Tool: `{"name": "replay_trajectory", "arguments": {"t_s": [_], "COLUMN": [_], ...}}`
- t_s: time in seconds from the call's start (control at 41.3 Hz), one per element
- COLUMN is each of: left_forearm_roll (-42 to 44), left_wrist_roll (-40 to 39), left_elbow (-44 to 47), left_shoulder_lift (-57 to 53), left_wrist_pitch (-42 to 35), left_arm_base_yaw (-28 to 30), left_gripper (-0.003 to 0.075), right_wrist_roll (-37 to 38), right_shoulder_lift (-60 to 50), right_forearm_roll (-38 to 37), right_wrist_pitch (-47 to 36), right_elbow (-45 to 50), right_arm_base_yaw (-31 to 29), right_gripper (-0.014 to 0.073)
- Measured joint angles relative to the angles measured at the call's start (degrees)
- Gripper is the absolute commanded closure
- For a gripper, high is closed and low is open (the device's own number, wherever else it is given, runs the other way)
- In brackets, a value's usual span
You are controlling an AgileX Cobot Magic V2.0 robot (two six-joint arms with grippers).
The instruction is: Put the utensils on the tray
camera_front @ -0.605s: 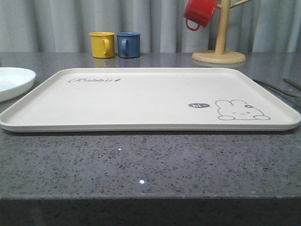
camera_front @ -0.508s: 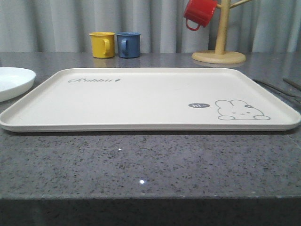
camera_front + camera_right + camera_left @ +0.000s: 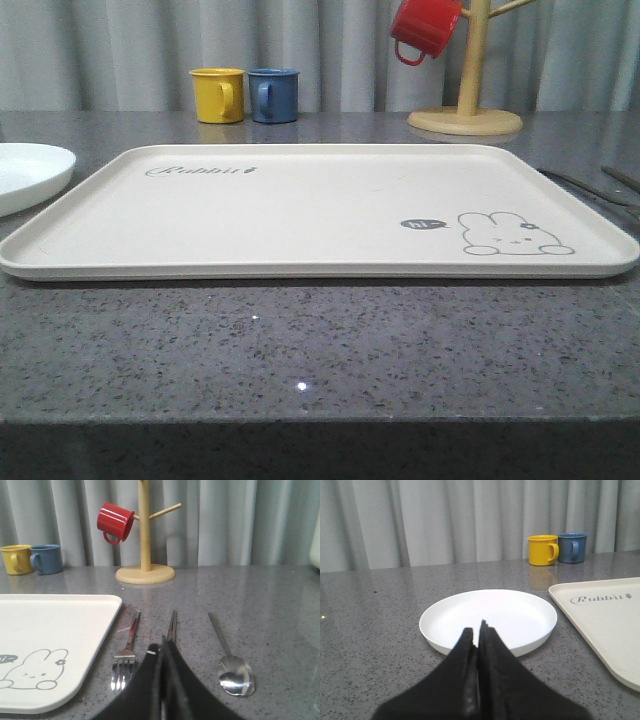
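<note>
Left wrist view: my left gripper (image 3: 479, 630) is pressed together, empty, above the plate (image 3: 440, 625); tray (image 3: 300, 262) bare; fork (image 3: 126, 650), chopsticks (image 3: 172, 622) and spoon (image 3: 231, 670) lie just ahead of my closed, empty right gripper (image 3: 162, 647); nothing placed yet.

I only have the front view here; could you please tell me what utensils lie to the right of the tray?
Observer: A fork, a pair of chopsticks and a spoon lie side by side on the counter, off the tray.
Operator: Is the right gripper holding one?
Observer: No, the right gripper is shut and empty, near the chopsticks.
Operator: And the left one?
Observer: The left gripper is shut too, at the white plate.
</note>
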Motion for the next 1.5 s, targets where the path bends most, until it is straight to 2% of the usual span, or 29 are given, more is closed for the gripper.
{"name": "replay_trajectory", "arguments": {"t_s": [0.121,0.29,0.435,0.605,0.726,0.895,1.137,1.331,1.403,1.5], "left_forearm_roll": [0.0,0.0,0.0,0.2,0.8,1.0,1.0,1.1,1.1,0.8], "left_wrist_roll": [0.0,0.0,0.0,0.0,0.1,0.1,0.2,0.2,0.2,0.2], "left_elbow": [0.0,-0.3,-6.7,-19.3,-29.5,-38.6,-40.4,-40.4,-40.4,-40.4], "left_shoulder_lift": [0.0,0.0,0.0,1.8,7.1,15.9,24.8,29.1,30.3,31.7], "left_wrist_pitch": [-0.4,-4.7,-3.1,5.2,13.0,23.0,28.9,30.1,30.5,30.7], "left_arm_base_yaw": [0.0,0.0,0.0,0.0,0.0,0.0,0.0,0.0,0.0,0.0], "left_gripper": [0.0738,0.0738,0.0738,0.0738,0.0738,0.0738,0.0738,0.0738,0.0738,0.0705], "right_wrist_roll": [0.0,0.0,0.0,0.0,0.0,0.0,0.0,0.0,0.0,0.0], "right_shoulder_lift": [0.0,0.0,0.0,1.6,7.7,16.8,26.8,31.7,33.0,34.1], "right_forearm_roll": [0.0,0.0,0.0,0.0,0.0,0.0,0.0,0.0,0.0,0.0], "right_wrist_pitch": [0.0,-2.1,3.5,15.1,24.9,34.9,39.5,40.2,40.2,40.3], "right_elbow": [0.0,0.0,-6.3,-19.6,-29.7,-40.2,-41.8,-40.7,-40.3,-39.9], "right_arm_base_yaw": [0.0,0.0,0.0,0.0,0.0,0.0,0.0,0.0,0.0,0.0], "right_gripper": [0.0662,0.0662,0.0662,0.0662,0.0662,0.0662,0.0662,0.0656,0.0608,0.0435]}}
